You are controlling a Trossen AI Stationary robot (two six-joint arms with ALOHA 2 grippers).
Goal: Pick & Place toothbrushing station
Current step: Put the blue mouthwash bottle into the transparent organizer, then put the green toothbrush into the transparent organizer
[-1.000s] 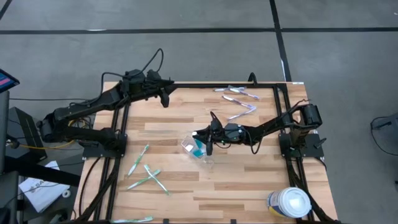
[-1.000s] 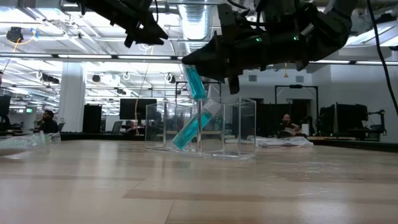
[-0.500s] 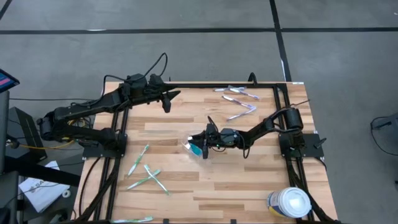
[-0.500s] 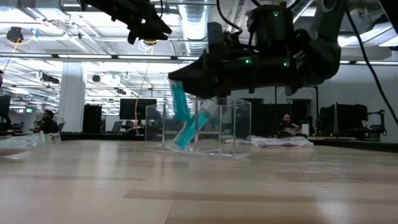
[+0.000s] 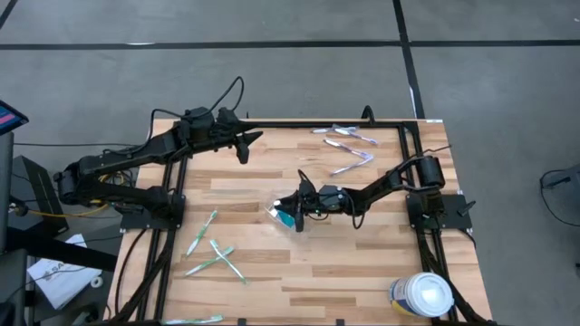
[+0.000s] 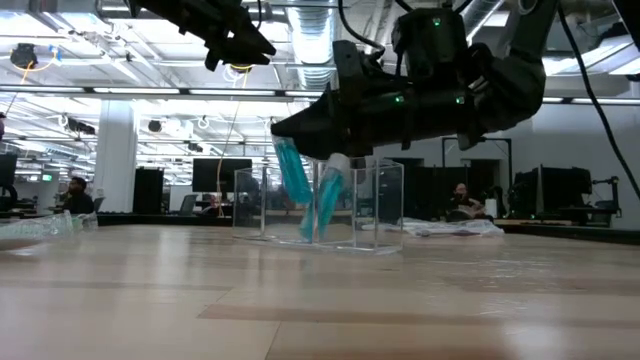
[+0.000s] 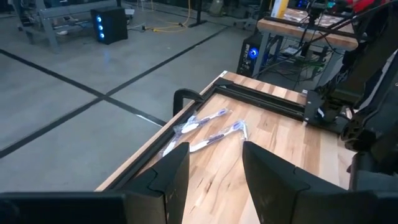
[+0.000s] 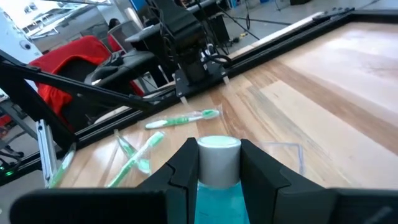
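Observation:
The toothbrushing station, a clear plastic holder point(image 6: 375, 205), stands on its base at mid-table, and also shows in the high view point(image 5: 275, 212). A teal tube with a white cap point(image 6: 325, 195) leans inside it. My right gripper point(image 6: 278, 128) is over the holder, also seen from above point(image 5: 297, 217), and is shut on a second teal tube point(image 6: 293, 172). My left gripper point(image 5: 246, 143) is raised over the far left of the table, open and empty, fingers apart in its wrist view point(image 7: 214, 165). My right gripper pinches the tube's white cap end point(image 8: 217, 163) between its two fingers. The fingers come from the table's right, slanting down. The tube hangs tilted below them, its lower part point(image 6: 302, 200) inside the holder's walls; whether it rests on the holder's floor I cannot tell.
Several green toothbrushes point(image 5: 213, 252) lie at the near left. Wrapped purple toothbrushes point(image 5: 349, 149) lie at the far right. A white-lidded tub point(image 5: 422, 294) stands at the near right corner. Black rails point(image 5: 317, 124) frame the table.
My right gripper has gone toward the table's left and down with the teal tube, which now reaches into the holder. The other tube in the holder has swung from a strong lean to nearly upright.

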